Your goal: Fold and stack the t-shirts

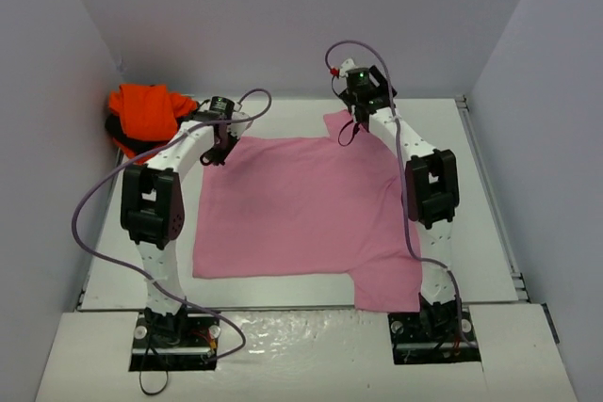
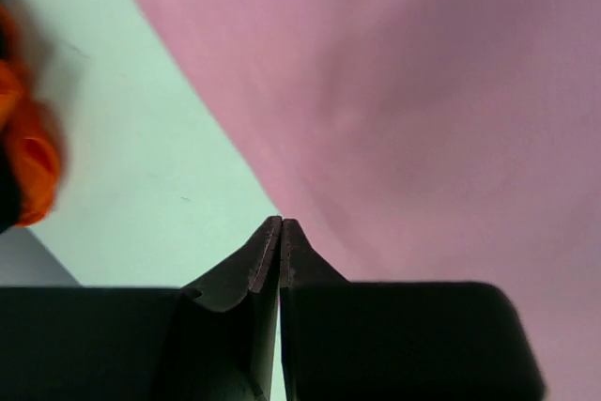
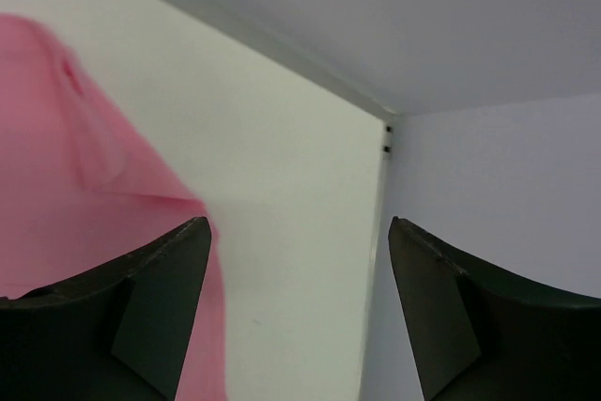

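Observation:
The light pink t-shirt (image 1: pixel 301 209) lies spread flat on the table, one sleeve at the far right (image 1: pixel 337 122) and one at the near right. My left gripper (image 1: pixel 219 152) is at its far left corner. In the left wrist view the left gripper (image 2: pixel 282 223) is shut, tips right at the pink shirt's (image 2: pixel 432 110) edge, with no cloth seen between them. My right gripper (image 1: pixel 347 131) hovers by the far sleeve. It is open and empty (image 3: pixel 298 223), with the pink sleeve (image 3: pixel 66 157) to its left. The orange t-shirt (image 1: pixel 146 112) lies crumpled at the far left on a dark one (image 1: pixel 115 131).
White walls enclose the table on the left, back and right. The back right corner of the table (image 3: pixel 387 124) shows in the right wrist view. The orange shirt (image 2: pixel 28 157) shows blurred at the left edge of the left wrist view.

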Tool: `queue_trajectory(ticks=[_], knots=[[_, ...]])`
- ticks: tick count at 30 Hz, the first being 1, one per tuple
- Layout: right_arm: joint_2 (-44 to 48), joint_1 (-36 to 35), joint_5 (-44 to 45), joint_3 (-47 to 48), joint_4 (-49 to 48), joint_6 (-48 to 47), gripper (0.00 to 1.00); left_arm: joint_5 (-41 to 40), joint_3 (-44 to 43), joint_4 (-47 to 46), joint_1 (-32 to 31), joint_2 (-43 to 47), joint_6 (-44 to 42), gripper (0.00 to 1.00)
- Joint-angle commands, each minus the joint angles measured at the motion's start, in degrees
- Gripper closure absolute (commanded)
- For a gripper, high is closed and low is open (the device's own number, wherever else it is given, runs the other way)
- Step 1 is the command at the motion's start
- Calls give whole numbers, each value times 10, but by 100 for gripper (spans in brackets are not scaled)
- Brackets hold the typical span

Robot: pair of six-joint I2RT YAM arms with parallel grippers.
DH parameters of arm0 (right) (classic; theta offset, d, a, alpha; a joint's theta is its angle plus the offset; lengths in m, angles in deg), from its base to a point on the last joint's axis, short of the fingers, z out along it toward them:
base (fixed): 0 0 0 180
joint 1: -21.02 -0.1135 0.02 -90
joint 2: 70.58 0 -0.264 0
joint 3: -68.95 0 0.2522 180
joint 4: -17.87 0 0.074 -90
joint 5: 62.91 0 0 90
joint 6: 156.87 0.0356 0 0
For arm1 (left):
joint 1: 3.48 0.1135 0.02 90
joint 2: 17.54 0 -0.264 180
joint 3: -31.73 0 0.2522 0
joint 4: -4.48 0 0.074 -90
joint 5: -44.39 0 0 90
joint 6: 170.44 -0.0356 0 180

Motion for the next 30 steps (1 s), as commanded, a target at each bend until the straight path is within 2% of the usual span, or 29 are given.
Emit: queue_trajectory(ticks=[1,4,10,17,27,30], knots=[[-28,16,-172,41,161,77,31,-32,-112,-3,21,31,-2,100],[-42,16,-253,51,215,81,38,-28,-202,33,33,-19,-33,100],[-52,28,-290,81,229,90,38,-6,-410,107,61,-140,-82,99],[-81,52,-338,149,244,80,36,15,-570,175,75,-259,-131,98],[-154,85,-409,236,256,78,39,79,-567,169,84,-283,-153,97],[-162,94,-452,233,258,81,38,107,-572,170,88,-286,-157,92]])
